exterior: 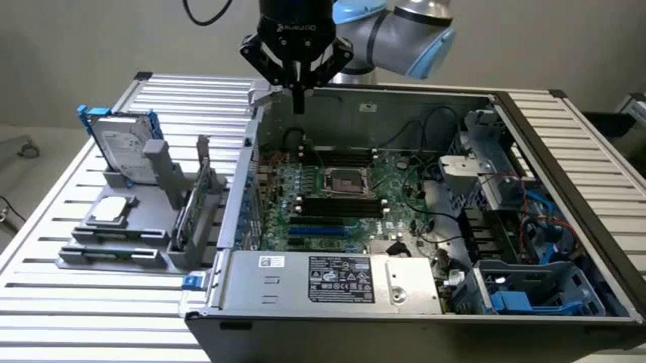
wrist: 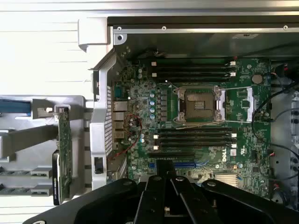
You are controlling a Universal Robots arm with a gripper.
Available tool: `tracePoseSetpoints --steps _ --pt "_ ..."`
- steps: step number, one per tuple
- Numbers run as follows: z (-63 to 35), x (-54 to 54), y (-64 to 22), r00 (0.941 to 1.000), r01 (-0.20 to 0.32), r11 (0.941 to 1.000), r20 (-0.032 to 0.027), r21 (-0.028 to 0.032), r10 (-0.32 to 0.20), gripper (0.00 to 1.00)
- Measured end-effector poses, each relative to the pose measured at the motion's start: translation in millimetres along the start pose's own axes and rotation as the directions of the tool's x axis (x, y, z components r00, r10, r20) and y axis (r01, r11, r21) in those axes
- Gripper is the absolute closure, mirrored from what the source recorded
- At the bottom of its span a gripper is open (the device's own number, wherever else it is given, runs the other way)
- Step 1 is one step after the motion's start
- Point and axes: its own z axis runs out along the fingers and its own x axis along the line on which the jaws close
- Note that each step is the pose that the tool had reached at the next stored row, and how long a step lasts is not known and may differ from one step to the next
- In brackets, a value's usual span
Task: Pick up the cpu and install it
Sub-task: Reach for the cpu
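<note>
Table (exterior: 60, 302): silver metal slats, ribbed, bit shiny.
Computer case (exterior: 404, 113): grey metal, dull, smooth walls.
Board (exterior: 302, 197) inside case: green, hard, bumpy with tiny parts.
Socket frame (exterior: 343, 181) mid board: shiny metal rim, dark middle.
Metal box (exterior: 253, 287) at 6 o'clock of board: pale grey, smooth.
Sticker (exterior: 338, 278) on box: white paper, black print.
Holder (exterior: 131, 249) at 9 o'clock of case: grey plastic, matt.
Cpu (exterior: 113, 209) on holder: pale silver metal lid, smooth, soft shine.
Hard drive (exterior: 126, 151) at 12 o'clock of cpu: shiny silver metal, blue plastic brackets.
Gripper (exterior: 298, 106): black, matt.
Arm (exterior: 424, 38): grey metal, glossy pale blue caps.
</note>
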Motion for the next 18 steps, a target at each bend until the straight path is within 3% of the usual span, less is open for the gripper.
tracePoseSetpoints --steps 11,18 --pt "0.0 1.3 -0.1 1.0000 0.006 1.0000 -0.0010 -0.0002 -0.006 0.89" --pt "0.4 32.5 3.2 1.0000 0.005 1.0000 -0.0080 -0.0002 -0.005 0.89"
